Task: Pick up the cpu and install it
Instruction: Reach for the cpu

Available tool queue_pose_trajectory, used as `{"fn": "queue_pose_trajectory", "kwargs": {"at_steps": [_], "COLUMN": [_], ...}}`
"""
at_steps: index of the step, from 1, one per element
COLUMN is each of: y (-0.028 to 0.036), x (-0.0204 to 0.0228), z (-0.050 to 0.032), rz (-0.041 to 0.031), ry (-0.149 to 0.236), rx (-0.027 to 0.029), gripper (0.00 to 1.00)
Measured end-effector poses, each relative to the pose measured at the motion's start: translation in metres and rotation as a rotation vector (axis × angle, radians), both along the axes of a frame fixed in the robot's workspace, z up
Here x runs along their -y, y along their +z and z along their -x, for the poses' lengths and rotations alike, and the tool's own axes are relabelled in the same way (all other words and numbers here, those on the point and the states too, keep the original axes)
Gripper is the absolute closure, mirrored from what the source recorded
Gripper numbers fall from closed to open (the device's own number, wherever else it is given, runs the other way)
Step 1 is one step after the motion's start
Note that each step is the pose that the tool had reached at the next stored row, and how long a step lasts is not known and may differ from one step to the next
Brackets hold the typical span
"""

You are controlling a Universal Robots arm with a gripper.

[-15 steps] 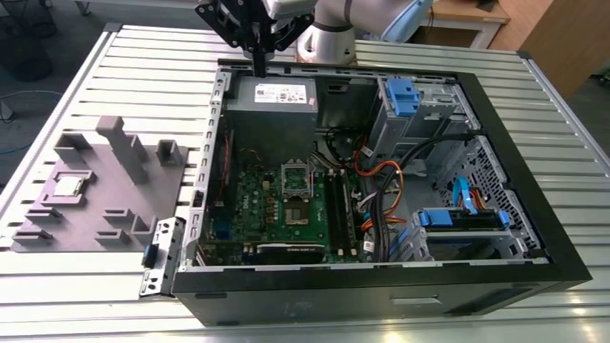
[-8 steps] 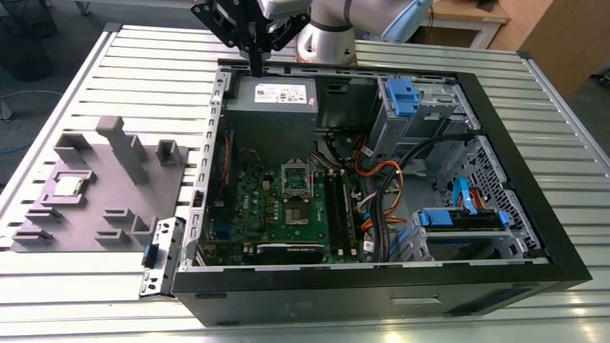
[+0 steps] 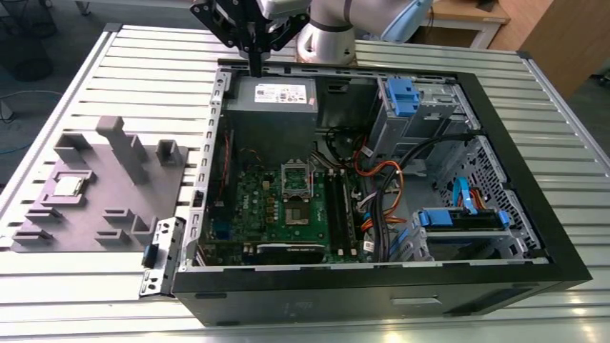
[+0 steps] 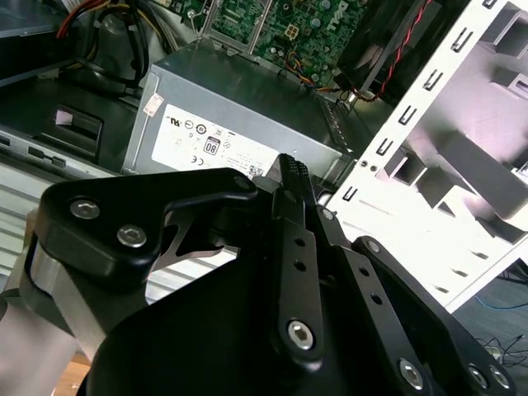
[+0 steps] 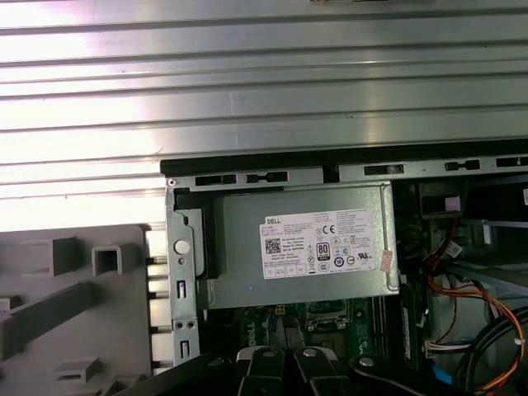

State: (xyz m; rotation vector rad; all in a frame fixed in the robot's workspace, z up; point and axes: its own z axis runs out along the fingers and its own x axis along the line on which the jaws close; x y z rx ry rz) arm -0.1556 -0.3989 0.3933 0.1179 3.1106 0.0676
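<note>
Tabletop of ribbed silver aluminium slats (image 3: 124,71) carries everything in the exterior view. On it lies a large black desktop computer case (image 3: 381,304), its side open so the inside faces up. On the table at the exterior view's left, just beside the case, sits a wide grey moulded plastic tray (image 3: 96,214) with raised blocks and recesses.

Inside the case, at the far end, is a grey rectangular metal power supply box with a white label (image 3: 271,118), seen close up in the first wrist view (image 5: 247,256) and in the second wrist view (image 4: 239,99). Nearer the camera lies a green circuit board (image 3: 271,207), and on it a shiny rectangular metal socket frame (image 3: 297,179).

The black robot gripper (image 3: 256,70) hangs over the far edge of the case, above the power supply box. Its two thin fingers are pressed together and hold nothing; the second wrist view shows them meeting at the tip (image 4: 290,169).

The cpu (image 3: 68,186), a small flat square chip with a pale silvery top, rests in a recess of the grey tray, well apart from the gripper.
</note>
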Motion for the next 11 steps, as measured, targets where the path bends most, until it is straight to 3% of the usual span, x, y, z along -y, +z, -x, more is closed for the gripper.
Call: {"fn": "queue_pose_trajectory", "kwargs": {"at_steps": [11], "y": [-0.0005], "x": [0.0000], "z": [0.0152], "rz": [0.0000], "ry": [0.000], "rx": [0.0002], "gripper": [0.89]}}
